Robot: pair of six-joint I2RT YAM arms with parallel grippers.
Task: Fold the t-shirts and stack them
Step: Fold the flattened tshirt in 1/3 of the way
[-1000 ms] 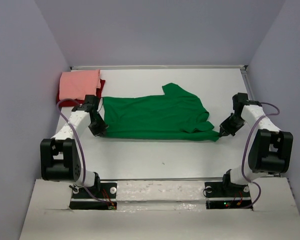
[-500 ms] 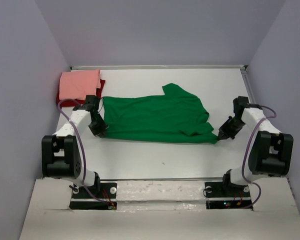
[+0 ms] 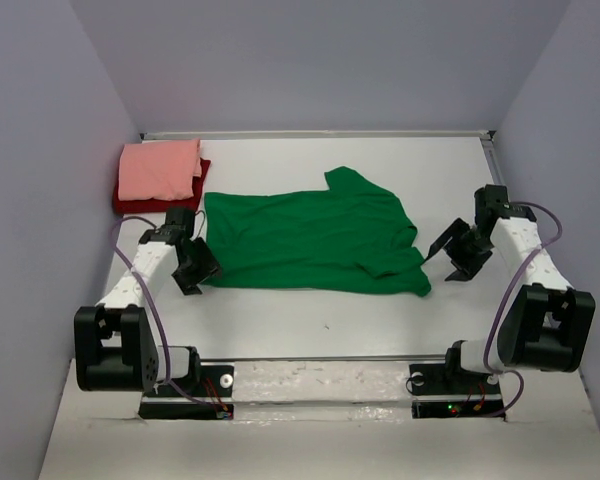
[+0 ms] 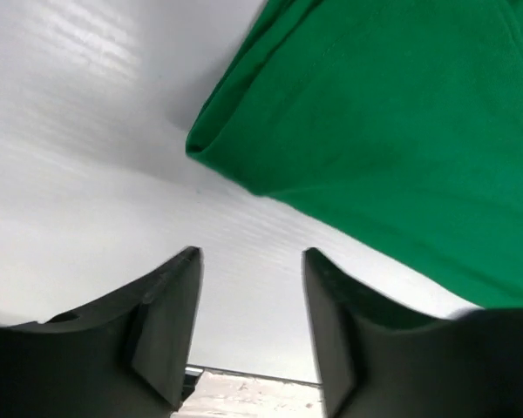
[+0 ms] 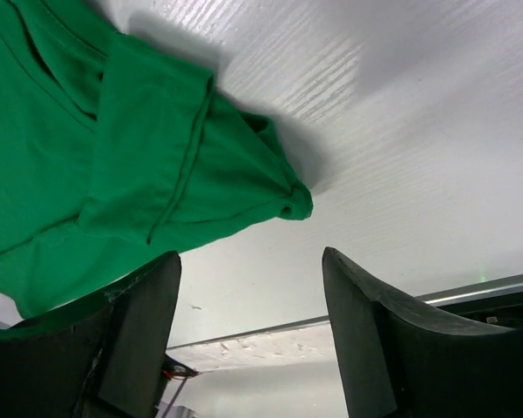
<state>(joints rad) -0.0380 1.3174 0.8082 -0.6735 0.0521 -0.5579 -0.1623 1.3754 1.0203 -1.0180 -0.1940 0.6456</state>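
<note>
Green t-shirt (image 3: pixel 310 240) flat between left claw (image 3: pixel 193 272) and right claw (image 3: pixel 452 257), salmon-pink t-shirt (image 3: pixel 160 168) atop dark red t-shirt (image 3: pixel 202 172) at back left.

I see white table (image 3: pixel 310 315), fine ribbed grain clear in my wrist views. Small dark speck (image 3: pixel 327 325) on table near front centre. Pale lilac-grey walls (image 3: pixel 40 150) close in left, back, right. Thin metal strip (image 3: pixel 320 133) along far edge. Silver rail (image 3: pixel 320 371) across near edge, white board (image 3: pixel 310 445) below it.

Green t-shirt (image 3: pixel 310 240) flat, pink (image 3: pixel 160 170) atop red (image 3: pixel 130 205).
</note>
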